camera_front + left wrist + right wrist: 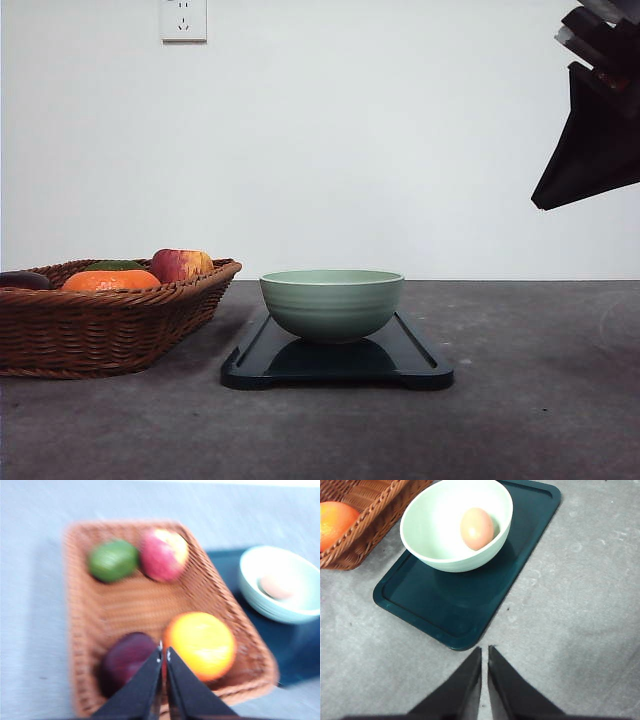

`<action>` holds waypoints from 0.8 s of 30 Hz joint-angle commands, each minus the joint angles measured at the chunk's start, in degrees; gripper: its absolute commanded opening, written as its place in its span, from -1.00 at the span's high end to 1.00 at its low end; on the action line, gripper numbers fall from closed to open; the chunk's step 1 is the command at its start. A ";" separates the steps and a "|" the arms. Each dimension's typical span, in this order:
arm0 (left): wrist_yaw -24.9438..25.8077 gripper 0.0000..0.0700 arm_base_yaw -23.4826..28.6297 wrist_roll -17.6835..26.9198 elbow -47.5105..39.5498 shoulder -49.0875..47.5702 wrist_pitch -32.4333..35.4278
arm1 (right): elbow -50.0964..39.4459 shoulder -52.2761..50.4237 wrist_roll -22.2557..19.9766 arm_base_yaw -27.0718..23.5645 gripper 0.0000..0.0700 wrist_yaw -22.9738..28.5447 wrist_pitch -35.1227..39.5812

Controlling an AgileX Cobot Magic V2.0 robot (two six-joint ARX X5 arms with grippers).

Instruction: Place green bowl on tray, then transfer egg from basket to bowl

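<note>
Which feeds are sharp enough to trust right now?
Left wrist view is motion-blurred and washed out, the basket smeared; right wrist view is crisp, the egg clear in the bowl; front view is sharp, evenly lit.

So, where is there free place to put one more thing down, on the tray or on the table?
The tray is bare on the half not under the green bowl. The table is bare on the tray's side away from the basket. Between basket and tray the gap is tight.
</note>
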 commanded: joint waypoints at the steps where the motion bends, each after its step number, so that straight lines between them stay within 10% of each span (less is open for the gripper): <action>1: -0.16 1.00 0.98 1.02 -2.66 -3.53 1.18 | 0.24 0.46 0.33 0.29 0.96 -0.05 0.61; 24: -2.94 1.00 10.02 1.19 -19.84 -24.21 6.09 | 0.26 0.46 0.31 0.29 0.96 -0.07 0.61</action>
